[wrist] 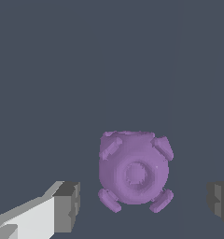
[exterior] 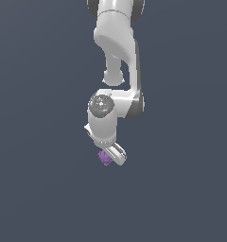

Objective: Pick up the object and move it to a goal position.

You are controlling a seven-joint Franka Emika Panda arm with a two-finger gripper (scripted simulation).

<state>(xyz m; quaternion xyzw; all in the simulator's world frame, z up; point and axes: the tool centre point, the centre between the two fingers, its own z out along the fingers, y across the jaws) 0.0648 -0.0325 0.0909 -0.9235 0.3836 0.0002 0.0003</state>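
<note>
Across the whole scene you have only a flat, dark grey-blue ground (exterior: 35,189) behind everything. Your white Panda arm (exterior: 116,42) comes down from the top of the exterior view and bends at a round grey-capped joint (exterior: 100,104) above the wrist. Below that, your gripper (wrist: 143,203) hangs with its jaws spread wide, one dark finger pad (wrist: 68,205) on each side of the wrist view and clear ground showing between each pad and the lump. Between those pads, slightly nearer one of them, sits the object (wrist: 134,172), a small purple rounded lump with stubby knobs at its corners and a ring on its face. Nothing is gripped; the fingers stand apart from it on both sides.
</note>
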